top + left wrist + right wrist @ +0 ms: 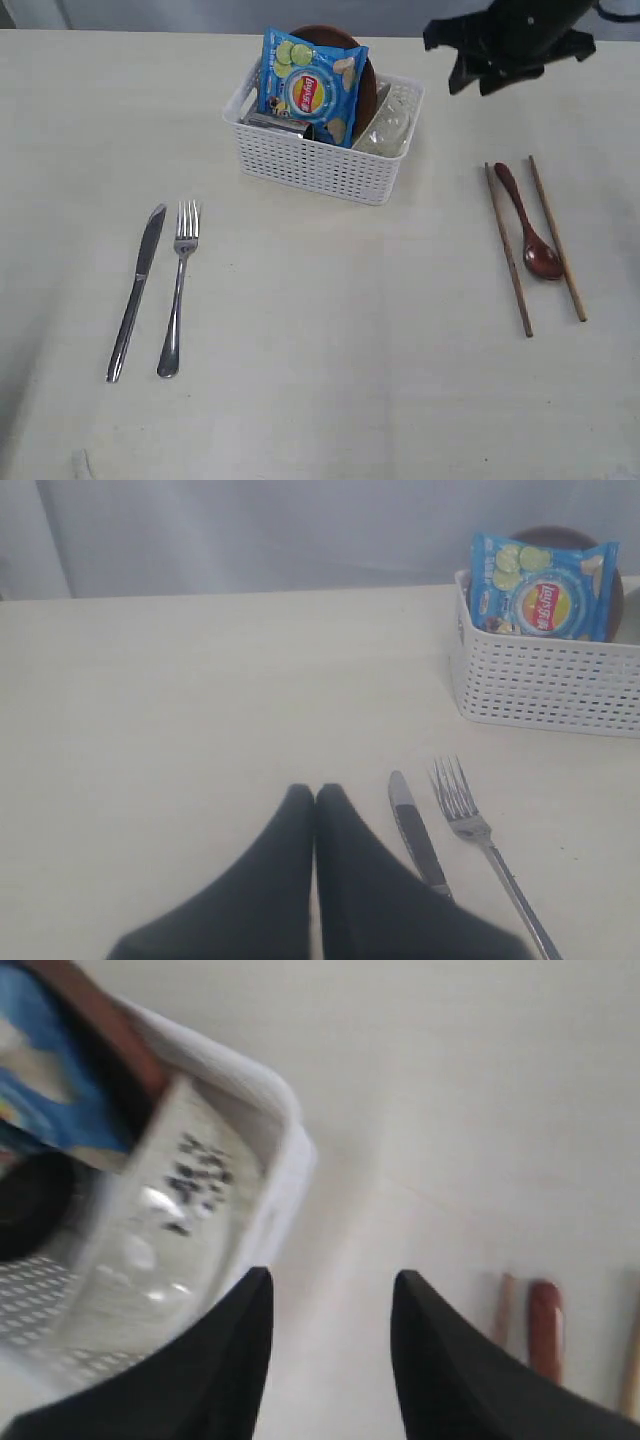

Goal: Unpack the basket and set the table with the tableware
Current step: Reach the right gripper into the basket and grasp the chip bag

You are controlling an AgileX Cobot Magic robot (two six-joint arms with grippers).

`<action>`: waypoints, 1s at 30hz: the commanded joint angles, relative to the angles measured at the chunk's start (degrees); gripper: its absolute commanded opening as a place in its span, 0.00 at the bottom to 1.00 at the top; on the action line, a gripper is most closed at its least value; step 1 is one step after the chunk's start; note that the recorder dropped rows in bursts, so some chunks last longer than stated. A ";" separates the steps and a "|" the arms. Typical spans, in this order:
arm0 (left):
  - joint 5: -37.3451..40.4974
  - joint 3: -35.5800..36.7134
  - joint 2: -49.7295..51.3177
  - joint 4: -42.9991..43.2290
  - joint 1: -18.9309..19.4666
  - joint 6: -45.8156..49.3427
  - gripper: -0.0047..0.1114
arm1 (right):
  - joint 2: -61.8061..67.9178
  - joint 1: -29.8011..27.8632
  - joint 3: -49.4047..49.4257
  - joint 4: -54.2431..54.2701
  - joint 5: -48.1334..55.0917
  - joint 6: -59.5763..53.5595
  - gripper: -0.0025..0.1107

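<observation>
The white basket (320, 165) stands at the back middle of the table (330, 380), holding a blue chip bag (312, 85), a brown plate (330, 38) behind it, a steel cup (275, 122) and a pale bowl (388, 125). A knife (137, 290) and fork (178, 290) lie at the left. Two chopsticks (508, 248) flank a wooden spoon (528, 225) at the right. My right gripper (332, 1285) hovers open and empty between the basket's corner (280, 1130) and the chopsticks. My left gripper (315, 792) is shut and empty, held well above the table, with the knife (415, 840) ahead of it.
The right arm (510, 40) hangs dark above the table's back right, just right of the basket. Bare tabletop stretches between the fork and the chopsticks. A pale wall or curtain (250, 530) stands behind the table's far edge.
</observation>
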 commanded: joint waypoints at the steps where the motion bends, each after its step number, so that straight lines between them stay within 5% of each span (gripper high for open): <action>1: -0.61 0.18 -0.15 0.47 -0.29 -0.24 0.04 | -0.33 1.96 -5.64 6.99 1.47 -9.22 0.36; 9: -0.61 0.18 -0.15 0.47 -0.29 -0.24 0.04 | 7.17 12.16 -16.29 9.09 2.41 -7.76 0.36; 14: -0.61 0.18 -0.15 0.47 -0.29 -0.24 0.04 | 12.71 11.03 -26.24 2.46 5.84 -17.03 0.38; 19: -0.61 0.18 -0.15 0.47 -0.29 -0.24 0.04 | 14.19 9.79 -26.89 4.82 5.44 -30.17 0.59; 30: -0.61 0.18 -0.15 0.47 -0.29 -0.24 0.04 | 18.77 5.76 -26.89 13.61 4.30 -35.84 0.59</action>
